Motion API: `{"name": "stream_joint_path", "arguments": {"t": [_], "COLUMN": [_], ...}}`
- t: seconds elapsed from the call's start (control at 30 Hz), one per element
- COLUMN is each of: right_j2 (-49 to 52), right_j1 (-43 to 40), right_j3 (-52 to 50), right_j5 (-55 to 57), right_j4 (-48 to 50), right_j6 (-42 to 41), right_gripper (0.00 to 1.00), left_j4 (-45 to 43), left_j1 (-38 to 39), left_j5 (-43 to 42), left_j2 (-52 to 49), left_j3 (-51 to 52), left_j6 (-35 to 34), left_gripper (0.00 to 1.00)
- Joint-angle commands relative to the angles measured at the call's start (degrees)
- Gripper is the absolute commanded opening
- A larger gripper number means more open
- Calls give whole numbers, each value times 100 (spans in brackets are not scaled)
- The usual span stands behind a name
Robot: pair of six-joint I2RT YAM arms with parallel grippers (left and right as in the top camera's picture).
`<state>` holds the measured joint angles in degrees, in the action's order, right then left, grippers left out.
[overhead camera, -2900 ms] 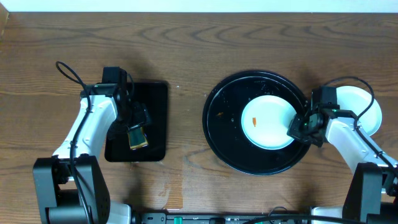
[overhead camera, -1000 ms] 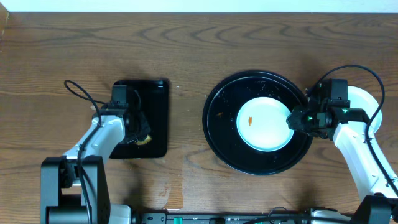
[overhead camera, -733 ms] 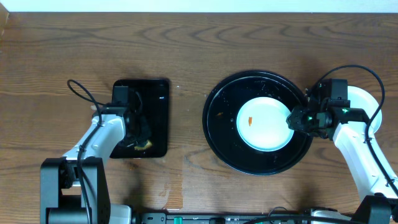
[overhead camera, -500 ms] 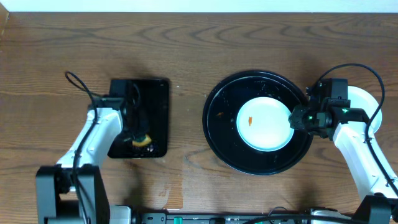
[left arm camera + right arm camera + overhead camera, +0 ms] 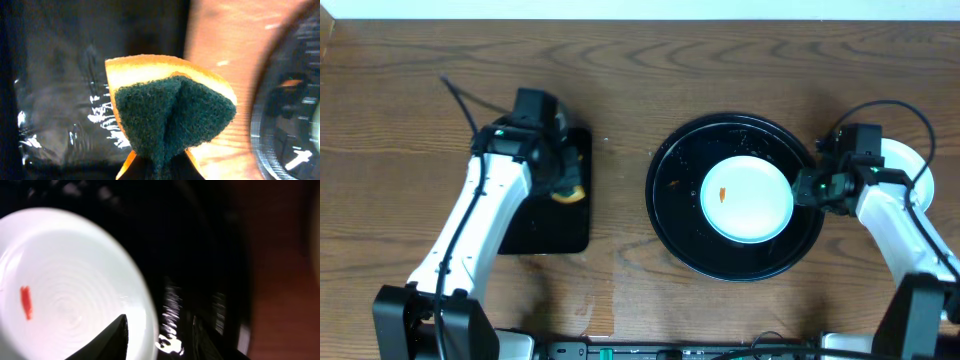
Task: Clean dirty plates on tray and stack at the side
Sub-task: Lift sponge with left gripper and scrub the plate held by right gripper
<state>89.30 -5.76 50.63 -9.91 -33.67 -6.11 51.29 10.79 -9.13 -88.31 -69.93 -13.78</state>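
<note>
Over the rectangular tray (image 5: 545, 228), left hand (image 5: 563, 181) clenched on folded fuzzy sponge (image 5: 172, 112), right hand (image 5: 807, 188) released.

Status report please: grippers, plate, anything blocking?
Left gripper shut on sponge. Right gripper open astride plate rim. Plate on tray, smear unwiped. Nothing in the way.

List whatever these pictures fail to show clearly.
- Left gripper: left wrist view, fingers cut off by the bottom edge and covered by the sponge.
- Side plate: overhead, mostly under the right arm; whether more are stacked there is unclear.
- Right gripper: right wrist view is blurred; jaws straddle the plate's rim, contact unclear.
- Specks on the tray: overhead, too small to identify.
</note>
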Motion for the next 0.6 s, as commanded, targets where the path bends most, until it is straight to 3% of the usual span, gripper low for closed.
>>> {"name": "stream_joint_path", "arguments": {"t": [0.0,0.2,0.4,0.57], "right_j2": [319,807,870,870], "right_j1": [-166,-166,-166,-166], "right_j3": [68,68,68,68], "right_j5": [-1281,-922,-914,-876], "right_j4": [153,310,278,214], "right_j6": [949,872,586,529], "right_gripper": [41,40,18,11], "left_j4": [-83,-920,-1875,-2533], "left_j1": [507,1318,2155,2636], "left_j5": [-81,-743,-844,-855], "left_j2": [55,-20,-356,-817], "left_j3": [-337,-350,-350,-350], "left_j6": [-356,-938,-1309,-1419], "left_gripper": [8,7,7,7]}}
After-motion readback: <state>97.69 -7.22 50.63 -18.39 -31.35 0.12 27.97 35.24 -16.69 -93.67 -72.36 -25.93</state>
